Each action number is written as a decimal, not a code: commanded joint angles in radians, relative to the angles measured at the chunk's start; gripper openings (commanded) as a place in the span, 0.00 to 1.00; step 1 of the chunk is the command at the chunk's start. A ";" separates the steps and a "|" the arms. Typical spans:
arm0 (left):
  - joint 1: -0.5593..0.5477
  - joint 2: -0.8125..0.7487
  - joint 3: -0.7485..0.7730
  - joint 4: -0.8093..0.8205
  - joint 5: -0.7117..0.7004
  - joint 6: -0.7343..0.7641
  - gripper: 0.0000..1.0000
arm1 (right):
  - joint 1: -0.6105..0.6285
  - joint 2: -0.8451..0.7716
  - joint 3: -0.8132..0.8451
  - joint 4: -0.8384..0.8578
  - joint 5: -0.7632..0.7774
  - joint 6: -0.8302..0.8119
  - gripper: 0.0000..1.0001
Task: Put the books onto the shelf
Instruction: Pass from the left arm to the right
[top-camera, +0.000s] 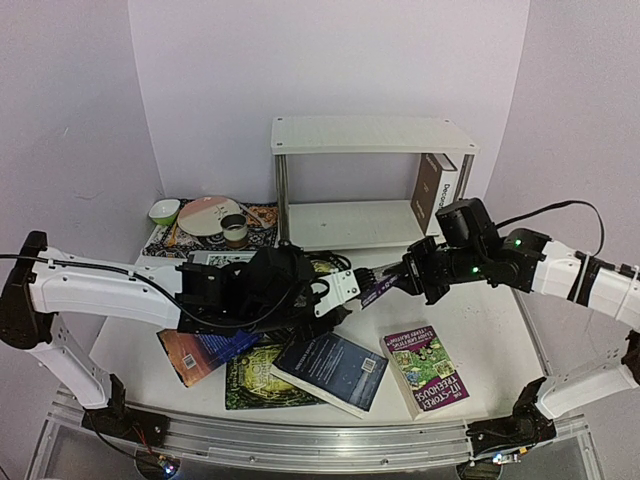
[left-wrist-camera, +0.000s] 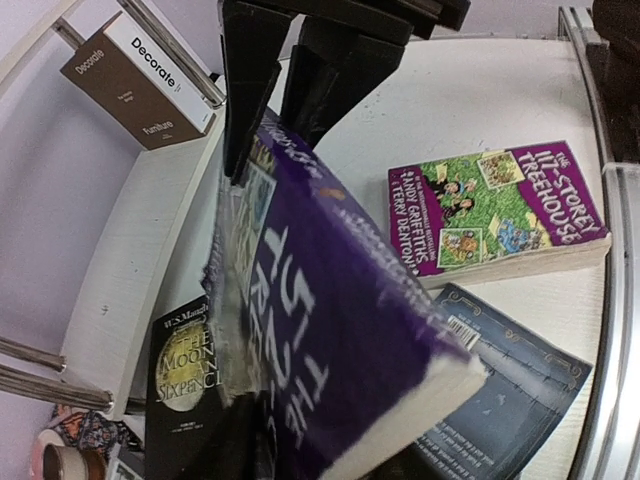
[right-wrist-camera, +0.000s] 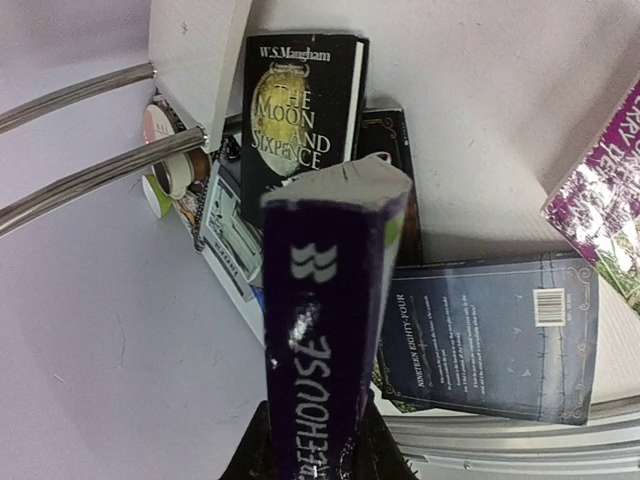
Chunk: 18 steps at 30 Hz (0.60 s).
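A purple Treehouse book (top-camera: 381, 289) hangs above the table between my two arms, in front of the white shelf (top-camera: 372, 134). My left gripper (top-camera: 352, 291) is open at its near end, where the cover (left-wrist-camera: 340, 330) fills the left wrist view. From the other side my right gripper (top-camera: 402, 276) clamps the spine (right-wrist-camera: 325, 330), its dark fingers (left-wrist-camera: 250, 90) pinching the far end. On the shelf's lower tier stands a brown-white "Decorate" book (top-camera: 433, 190). A second Treehouse book (top-camera: 428, 368), a dark blue book (top-camera: 333, 370), a green one (top-camera: 255, 385), an orange-blue one (top-camera: 198, 355) and a black book (right-wrist-camera: 300, 120) lie on the table.
A patterned mat (top-camera: 170, 238) with a plate, a cup and a green bowl sits at the back left beside the shelf's chrome leg (top-camera: 283, 195). The table's metal front rail (top-camera: 300, 440) runs below the loose books.
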 joint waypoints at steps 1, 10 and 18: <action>0.007 -0.028 0.039 0.129 -0.047 -0.050 0.52 | 0.008 -0.024 0.025 -0.012 0.015 -0.062 0.07; 0.006 -0.096 -0.021 0.127 0.087 -0.157 0.74 | 0.005 -0.045 0.062 -0.020 0.094 -0.174 0.03; 0.006 -0.229 -0.079 0.128 0.185 -0.250 0.81 | 0.002 -0.116 0.224 -0.023 0.305 -0.481 0.02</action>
